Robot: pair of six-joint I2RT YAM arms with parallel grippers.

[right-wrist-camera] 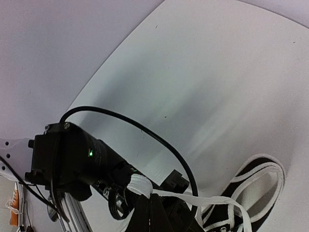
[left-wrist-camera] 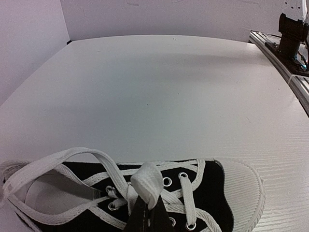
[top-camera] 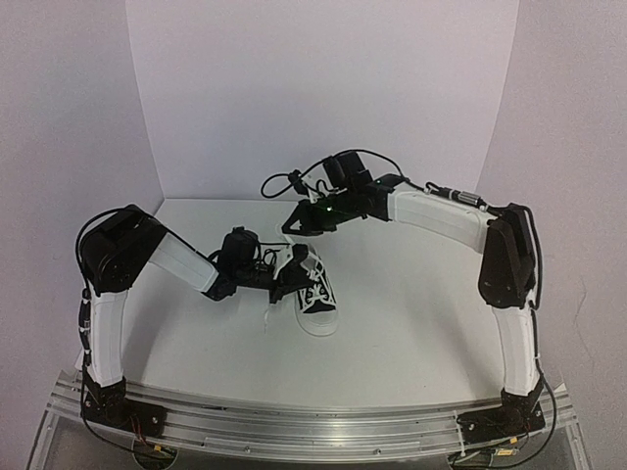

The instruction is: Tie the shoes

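Observation:
The black sneaker (top-camera: 318, 299) with white toe cap lies mid-table, toe toward the near edge. My left gripper (top-camera: 292, 270) sits over its laced top. In the left wrist view the left gripper (left-wrist-camera: 147, 205) is shut on a folded white lace (left-wrist-camera: 147, 180), just above the eyelets of the shoe (left-wrist-camera: 212, 191). My right gripper (top-camera: 293, 226) hangs above and behind the shoe. In the right wrist view the right gripper (right-wrist-camera: 152, 199) is shut on another lace end (right-wrist-camera: 139, 184). That lace stretches right and down to the shoe (right-wrist-camera: 258, 191).
A metal rail (top-camera: 294, 423) runs along the near edge, with both arm bases on it. White walls close the back and sides. The left wrist's camera (right-wrist-camera: 63, 157) and black cable (right-wrist-camera: 159, 140) lie close under my right gripper. The right arm's base (left-wrist-camera: 291, 31) stands far right.

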